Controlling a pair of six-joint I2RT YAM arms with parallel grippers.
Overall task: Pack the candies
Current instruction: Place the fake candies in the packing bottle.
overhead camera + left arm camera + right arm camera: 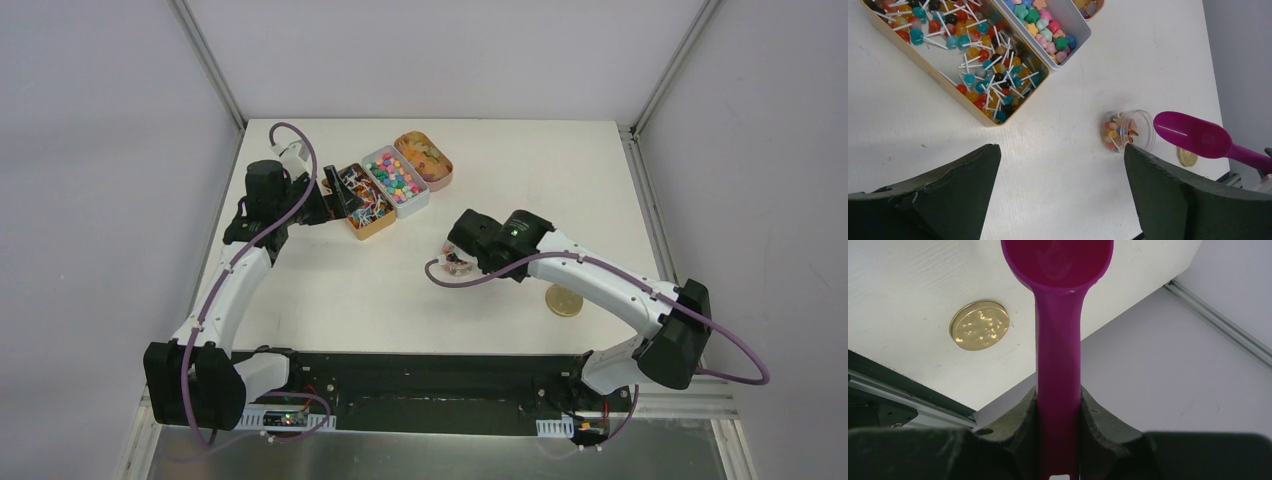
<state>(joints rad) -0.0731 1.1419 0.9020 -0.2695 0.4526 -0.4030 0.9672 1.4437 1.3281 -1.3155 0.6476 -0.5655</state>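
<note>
Top view, hidden: my right arm covers part of the jar; what fills the far pink tin is hard to make out.
Right wrist view, cut off: the scoop bowl runs past the top edge.
Surface: white table, gold lid lying flat near its front edge; pale walls, metal rails.
Candies: round, many-coloured, on white sticks, jumbled in the gold tin; shaped pastel ones in the white tin alongside; a few in the jar, apart from the tins.
Right gripper: clenched on the purple scoop handle.
Left gripper: spread wide, empty.
</note>
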